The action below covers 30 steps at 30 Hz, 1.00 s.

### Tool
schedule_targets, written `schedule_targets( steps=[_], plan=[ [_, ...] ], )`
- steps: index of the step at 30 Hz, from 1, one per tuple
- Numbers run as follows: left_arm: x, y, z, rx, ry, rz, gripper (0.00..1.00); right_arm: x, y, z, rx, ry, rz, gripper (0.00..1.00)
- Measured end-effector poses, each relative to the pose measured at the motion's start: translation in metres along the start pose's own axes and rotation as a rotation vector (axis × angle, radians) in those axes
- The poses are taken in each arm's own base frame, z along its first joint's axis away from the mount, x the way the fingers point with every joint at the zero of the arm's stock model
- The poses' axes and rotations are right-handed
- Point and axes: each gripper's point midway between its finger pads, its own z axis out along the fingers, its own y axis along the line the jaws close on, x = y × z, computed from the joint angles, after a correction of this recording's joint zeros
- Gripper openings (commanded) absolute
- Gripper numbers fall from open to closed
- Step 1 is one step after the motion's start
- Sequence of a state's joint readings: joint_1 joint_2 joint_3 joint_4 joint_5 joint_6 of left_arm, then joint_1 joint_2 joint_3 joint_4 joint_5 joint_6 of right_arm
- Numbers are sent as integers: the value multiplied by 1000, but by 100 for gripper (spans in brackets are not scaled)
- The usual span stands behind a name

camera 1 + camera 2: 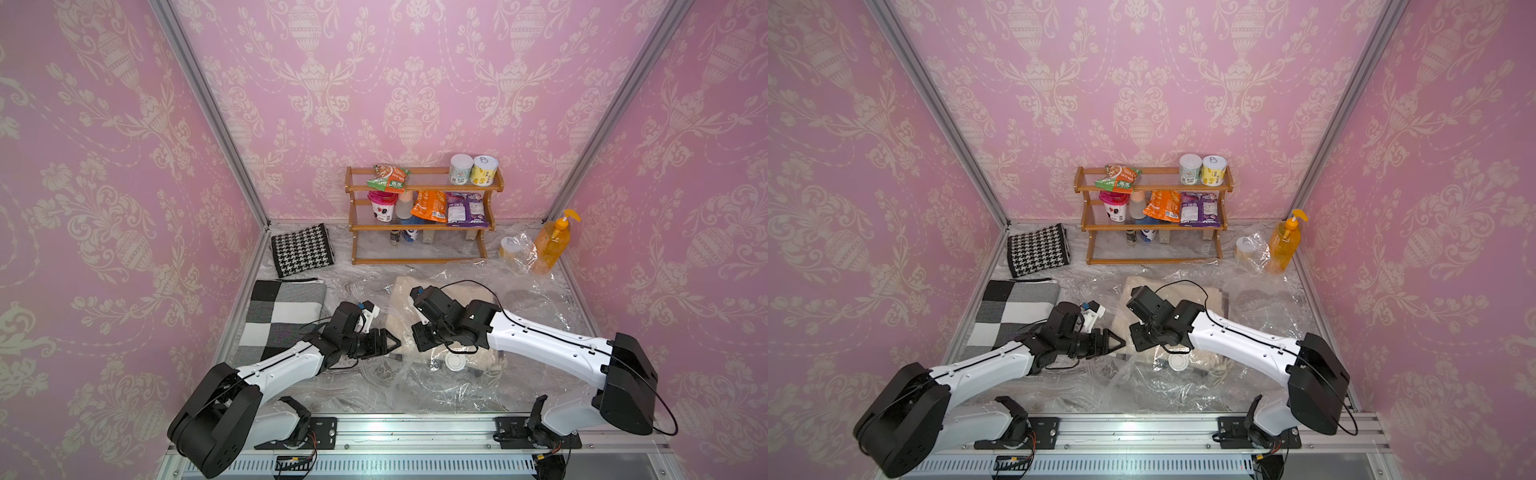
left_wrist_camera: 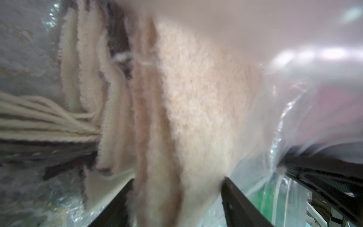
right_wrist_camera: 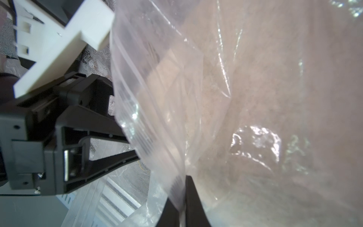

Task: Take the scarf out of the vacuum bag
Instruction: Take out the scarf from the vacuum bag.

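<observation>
- In both top views the bag (image 1: 528,320) (image 1: 1262,316) lies spread on the counter (image 1: 316,386) in front of the rack (image 1: 419,216). The scarf (image 1: 399,293) (image 1: 1216,297) is inside it, between my two arms.
- The left wrist view shows my left jaws. They stand apart, one of the fingers (image 2: 237,198) on each side of a thick fold of scarf (image 2: 196,108), which fills the gap. I cannot tell whether they press it.
- The right wrist view shows my right jaws. They are pinched narrow on the bag's ribbed mouth edge (image 3: 157,94), holding it.
- That same view shows the fingers of my left jaws passing behind that edge, into the mouth.
- From above, my right arm (image 1: 540,336) covers the middle of the scarf and hides my right jaws. My left jaws show only as a dark wedge at the bag's mouth.
- The left wrist view is blurred, and there the bag is only a hazy sheet along one side of the scarf.
- In the right wrist view the scarf is a pale shape behind glare and creases.
- The scarf is cream and fuzzy, folded in several layers, with a fringe (image 2: 39,121) of twisted cords. Some cords also show from above, just beside the round white valve (image 1: 454,362).
- The bag is clear and crinkled, wider than the rack, and catches bright highlights.
- A checked cloth (image 1: 282,316) lies on the counter to my left, apart from the bag.
</observation>
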<state>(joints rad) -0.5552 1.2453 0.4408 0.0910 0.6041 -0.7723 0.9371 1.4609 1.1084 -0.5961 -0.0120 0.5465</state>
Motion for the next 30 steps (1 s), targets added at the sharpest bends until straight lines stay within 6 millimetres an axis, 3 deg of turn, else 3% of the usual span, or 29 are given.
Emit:
schedule_targets(
  steps=[4, 8, 14, 21, 30],
  plan=[
    [-3, -4, 1, 11, -15, 8, 25, -3, 2, -8, -13, -21, -9, 9],
    [-6, -8, -1, 19, -24, 15, 3, -6, 4, -16, -26, -44, -29, 10],
    [-17, -34, -14, 58, -55, 55, 0, -11, 4, -31, -21, -77, -68, 10],
    [-32, -67, -31, 102, -96, 98, 0, -12, -1, -34, 13, -77, -104, 10],
    [-32, -69, -33, 92, -86, 100, 0, -15, -4, -40, 39, -81, -107, 11]
  ],
)
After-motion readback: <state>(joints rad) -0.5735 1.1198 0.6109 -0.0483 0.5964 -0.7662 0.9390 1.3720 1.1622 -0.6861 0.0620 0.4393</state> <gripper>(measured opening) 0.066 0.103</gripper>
